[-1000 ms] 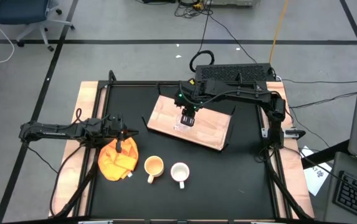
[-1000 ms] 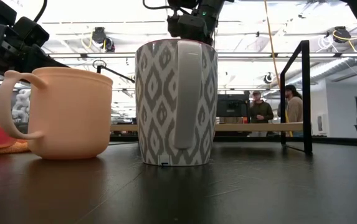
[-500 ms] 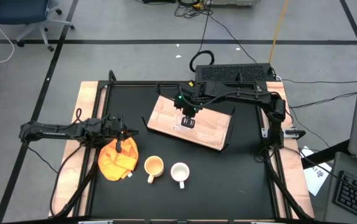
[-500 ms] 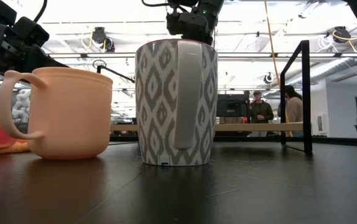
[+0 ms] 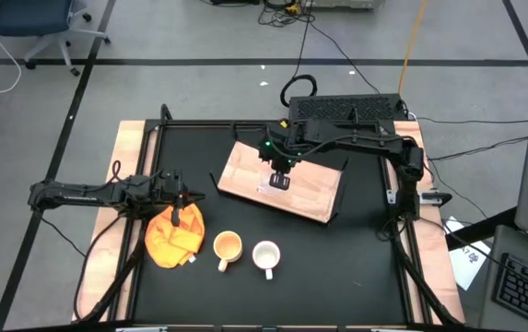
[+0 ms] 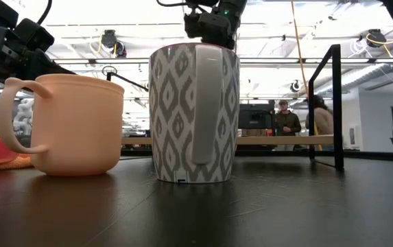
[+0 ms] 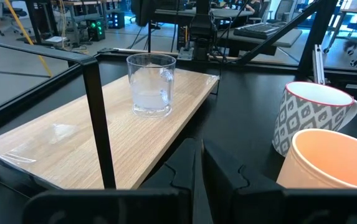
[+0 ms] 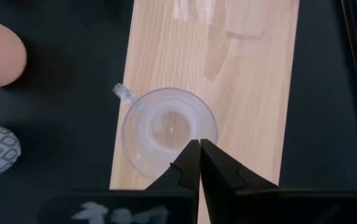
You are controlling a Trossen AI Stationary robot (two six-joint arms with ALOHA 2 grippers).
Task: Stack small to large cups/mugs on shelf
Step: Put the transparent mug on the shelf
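A clear glass cup (image 7: 150, 84) stands upright on its base on the light-wood shelf (image 5: 310, 189), also seen from above in the right wrist view (image 8: 169, 130). My right gripper (image 8: 198, 146) hovers over it, shut, with nothing between its fingers. A yellow-orange mug (image 5: 228, 246) and a white patterned mug (image 5: 265, 254) stand side by side on the black tabletop near the front edge. My left gripper (image 7: 198, 155) waits shut at the table's left, above the orange cloth (image 5: 173, 235).
The shelf (image 7: 72, 137) lies slanted across the table's far middle. A black frame post (image 7: 100, 118) rises close in front of my left gripper. The cloth lies left of the two mugs. People stand in the room beyond the table (image 6: 289, 123).
My right gripper has shut its fingers above the glass cup without taking hold of anything. The cup stands where it was on the shelf.
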